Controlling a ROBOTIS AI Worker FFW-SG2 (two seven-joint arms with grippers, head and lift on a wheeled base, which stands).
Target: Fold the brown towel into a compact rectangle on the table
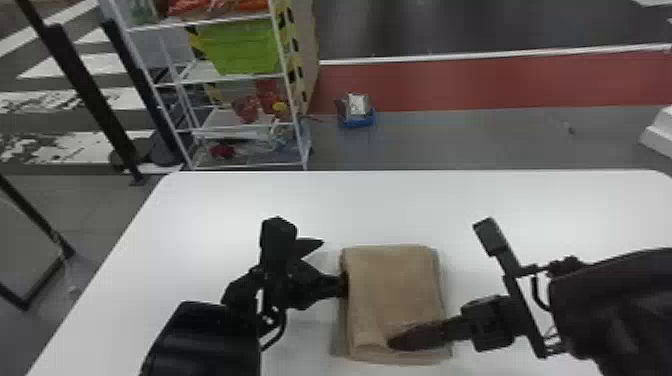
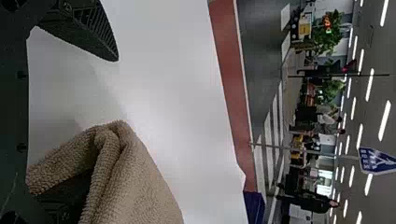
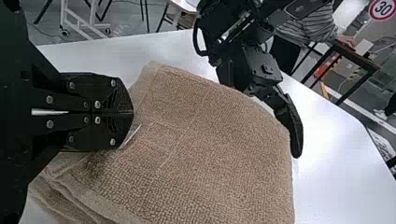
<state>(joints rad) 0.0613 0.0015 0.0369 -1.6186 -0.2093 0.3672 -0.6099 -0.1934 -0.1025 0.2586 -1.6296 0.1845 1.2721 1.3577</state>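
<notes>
Brown towel lies folded on the table, just to the right of the left gripper, whose fingers are spread, one tucked into the cloth's side; the right gripper has its fingers pressed together at the towel's near end. Best to press lightly there, close the left on only the layers meant to turn, lift low and lay them down slowly, so nothing bunches beneath the tips

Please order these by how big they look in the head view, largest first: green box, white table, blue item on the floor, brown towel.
1. White table
2. Brown towel
3. Green box
4. Blue item
</notes>
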